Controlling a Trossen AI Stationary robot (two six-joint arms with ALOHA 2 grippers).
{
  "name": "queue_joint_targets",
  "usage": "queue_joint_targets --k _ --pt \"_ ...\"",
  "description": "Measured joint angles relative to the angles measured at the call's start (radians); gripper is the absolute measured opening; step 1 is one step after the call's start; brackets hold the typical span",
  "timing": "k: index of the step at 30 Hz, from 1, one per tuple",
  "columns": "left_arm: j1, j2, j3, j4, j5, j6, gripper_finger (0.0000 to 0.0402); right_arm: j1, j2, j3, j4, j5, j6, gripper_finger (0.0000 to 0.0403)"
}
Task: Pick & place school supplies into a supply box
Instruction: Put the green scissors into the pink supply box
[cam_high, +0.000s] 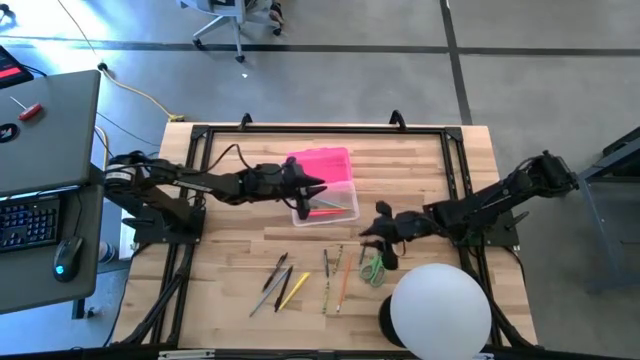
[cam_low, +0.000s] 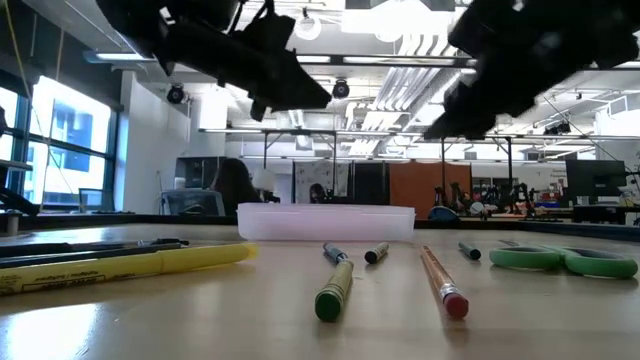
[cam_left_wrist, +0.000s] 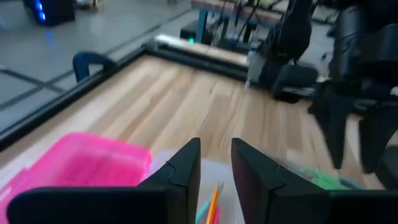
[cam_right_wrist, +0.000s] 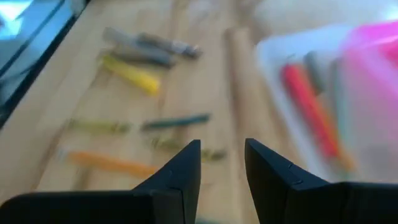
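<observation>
hovering narrow-gapped and empty, the left hand (cam_high: 318, 190) overhangs the clear supply box (cam_high: 325, 203), which seemingly holds an orange pencil (cam_high: 326, 212).

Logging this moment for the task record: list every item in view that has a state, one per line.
supply box: open, a few supplies inside
pink lid: off the opening, lying behind the box
left gripper: over the box, jaws open, empty
right gripper: above the table, jaws open, empty
green scissors: on the table
yellow marker: on the table

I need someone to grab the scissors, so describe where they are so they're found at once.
Start at the big white dome at the table's near right corner. Just to its upper left lie the scissors, the only looped, green-handled item; their neighbours are straight pens and pencils.
</observation>
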Motion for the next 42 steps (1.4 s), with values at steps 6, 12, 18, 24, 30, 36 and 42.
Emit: queue_joint_targets --k 6,12,18,24,30,36,42 --pt "0.0 -0.002 0.0 -0.099 -0.001 -0.027 0.0115 0.114 0.0 0.011 -0.015 -0.152 -0.016 0.0103" --pt "0.0 -0.002 0.0 -0.121 -0.003 -0.03 0.0113 0.24 0.006 0.075 -0.14 -0.162 -0.143 0.0103" --pt "0.0 -0.002 0.0 -0.086 -0.004 -0.034 0.0113 0.28 0.1 0.135 -0.308 -0.109 -0.293 0.0103" --pt "0.0 -0.002 0.0 -0.061 0.006 -0.057 0.0113 0.243 0.212 0.193 -0.336 -0.145 -0.452 0.0103" --pt "0.0 -0.002 0.0 -0.064 0.008 -0.056 0.0113 0.203 0.313 0.229 -0.4 -0.161 -0.558 0.0103" --pt "0.0 -0.002 0.0 -0.064 0.008 -0.054 0.0113 0.166 0.396 0.254 -0.391 -0.154 -0.647 0.0103" --pt "0.0 -0.002 0.0 -0.073 0.013 -0.053 0.0113 0.141 0.409 0.252 -0.395 -0.095 -0.737 0.0103"
